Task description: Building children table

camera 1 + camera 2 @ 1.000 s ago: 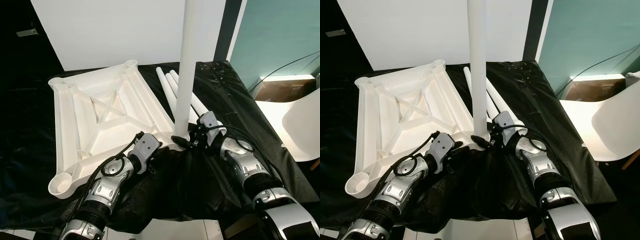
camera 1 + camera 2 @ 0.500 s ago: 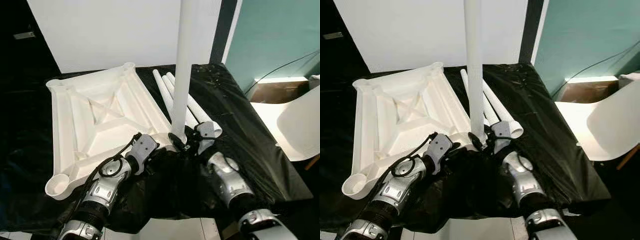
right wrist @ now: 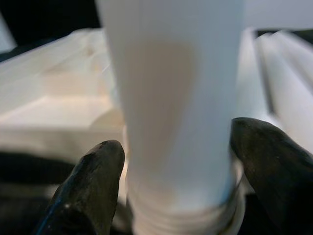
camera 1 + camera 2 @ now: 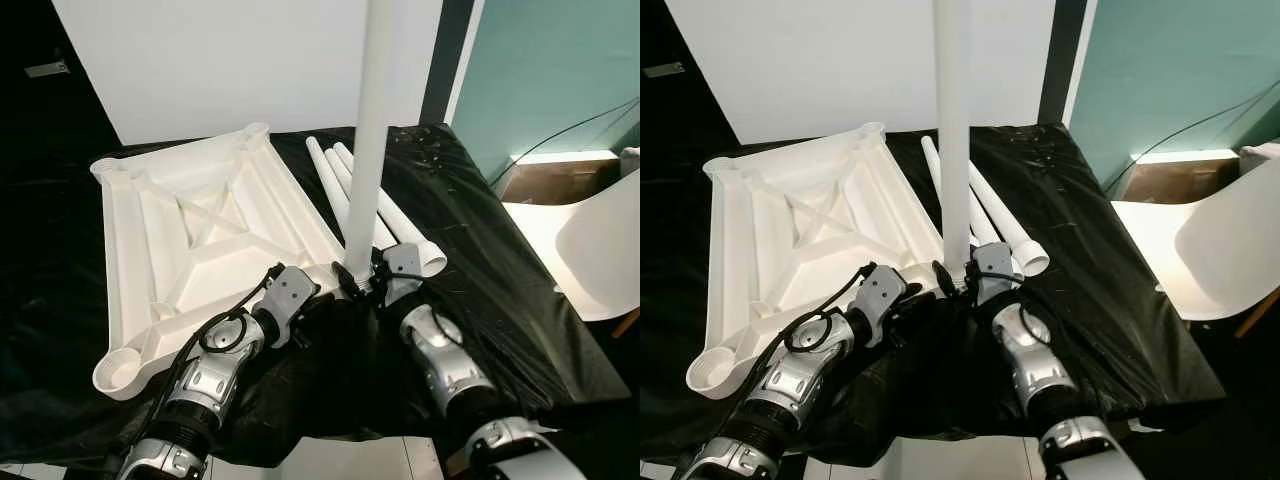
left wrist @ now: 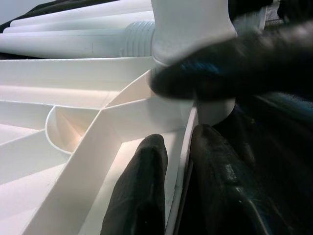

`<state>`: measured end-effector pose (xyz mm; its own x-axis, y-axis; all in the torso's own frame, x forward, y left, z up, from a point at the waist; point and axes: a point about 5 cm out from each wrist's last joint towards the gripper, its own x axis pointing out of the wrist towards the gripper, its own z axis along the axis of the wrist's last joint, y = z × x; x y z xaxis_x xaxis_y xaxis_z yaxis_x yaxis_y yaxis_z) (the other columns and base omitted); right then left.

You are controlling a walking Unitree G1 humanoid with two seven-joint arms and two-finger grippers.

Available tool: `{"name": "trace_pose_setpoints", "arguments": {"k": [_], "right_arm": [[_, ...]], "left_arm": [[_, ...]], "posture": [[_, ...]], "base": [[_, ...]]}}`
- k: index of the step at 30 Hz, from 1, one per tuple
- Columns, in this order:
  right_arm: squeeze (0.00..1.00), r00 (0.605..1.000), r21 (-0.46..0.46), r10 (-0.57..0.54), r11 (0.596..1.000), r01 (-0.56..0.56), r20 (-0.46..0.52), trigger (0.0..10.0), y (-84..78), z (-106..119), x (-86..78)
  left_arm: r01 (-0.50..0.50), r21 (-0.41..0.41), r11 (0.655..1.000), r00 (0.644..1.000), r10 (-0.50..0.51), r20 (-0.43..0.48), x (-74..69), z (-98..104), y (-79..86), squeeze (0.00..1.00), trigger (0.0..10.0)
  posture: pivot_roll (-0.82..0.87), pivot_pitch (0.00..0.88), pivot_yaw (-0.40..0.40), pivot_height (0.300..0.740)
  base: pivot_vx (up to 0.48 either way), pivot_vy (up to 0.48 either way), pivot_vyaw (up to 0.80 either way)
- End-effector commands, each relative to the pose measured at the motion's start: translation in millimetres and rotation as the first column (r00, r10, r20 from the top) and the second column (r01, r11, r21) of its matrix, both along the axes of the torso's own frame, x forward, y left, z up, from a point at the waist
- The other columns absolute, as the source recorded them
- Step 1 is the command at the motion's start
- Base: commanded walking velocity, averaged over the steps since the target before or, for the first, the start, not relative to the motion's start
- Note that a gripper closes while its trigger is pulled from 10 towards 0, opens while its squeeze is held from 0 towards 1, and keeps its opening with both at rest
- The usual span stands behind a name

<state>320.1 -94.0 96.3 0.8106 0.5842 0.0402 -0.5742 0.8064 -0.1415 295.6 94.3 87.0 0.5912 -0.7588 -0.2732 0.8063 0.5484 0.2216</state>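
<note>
The white table top (image 4: 200, 230) lies upside down on a black cloth. One white leg (image 4: 370, 130) stands upright in its near right corner socket. My right gripper (image 4: 358, 280) is shut on this leg's base, one finger on each side, as the right wrist view shows on the leg (image 3: 171, 98). My left gripper (image 4: 325, 298) is shut on the table top's rim (image 5: 183, 161) just beside that socket, one finger (image 5: 142, 191) inside the rim and the other outside. Three loose legs (image 4: 385, 205) lie side by side behind the upright one.
The black cloth (image 4: 520, 300) covers a low platform whose front edge is close to me. A white chair (image 4: 605, 250) and a cardboard box (image 4: 545, 180) stand off to the right. A white panel (image 4: 230, 60) leans behind the table top.
The camera has shifted. My right forearm has swung from the right side round to the front of the upright leg, its gripper still at the leg's base. The left gripper keeps its hold.
</note>
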Motion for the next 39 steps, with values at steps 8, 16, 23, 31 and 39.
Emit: {"name": "trace_pose_setpoints", "arguments": {"k": [8, 16, 23, 31, 39], "right_arm": [[0.00, 0.976, -0.111, 0.218, 0.969, -0.219, -0.024, 10.0, -19.5, 12, 8.3], [0.00, 0.960, -0.165, 0.278, 0.945, -0.281, -0.042, 0.0, -32.2, 20, 15.1], [0.00, 0.955, -0.132, 0.288, 0.947, -0.294, -0.065, 0.0, -26.2, 14, 11.7], [0.00, 1.000, 0.055, -0.021, 0.998, 0.022, -0.018, 0.0, -8.2, 0, 0.9], [0.00, 0.983, 0.094, -0.185, 0.978, 0.185, -0.005, 4.3, -3.4, -4, -1.5]], "left_arm": [[0.040, 0.050, 0.998, 0.990, -0.033, -0.135, -14.8, -29, -2.2, 0.00, 10.0], [0.038, 0.048, 0.998, 0.990, -0.031, -0.136, -15.0, -28, -2.0, 0.00, 10.0], [0.032, 0.044, 0.999, 0.990, -0.026, -0.139, -16.8, -29, -1.8, 0.00, 10.0], [0.022, 0.042, 0.999, 0.991, -0.016, -0.136, -16.4, -29, -0.3, 0.00, 10.0], [0.022, 0.044, 0.999, 0.991, -0.016, -0.135, -15.9, -28, -0.1, 0.00, 10.0]], "posture": [[0.02, 0.000, 0.007, 0.740], [0.02, 0.000, 0.005, 0.740], [0.03, 0.000, -0.002, 0.740], [0.04, 0.000, -0.008, 0.740], [0.04, 0.000, -0.003, 0.740]], "base": [[0.000, 0.000, 0.00], [0.000, 0.000, 0.00], [0.000, 0.000, 0.00], [0.000, 0.000, 0.00], [0.000, 0.000, 0.00]]}}
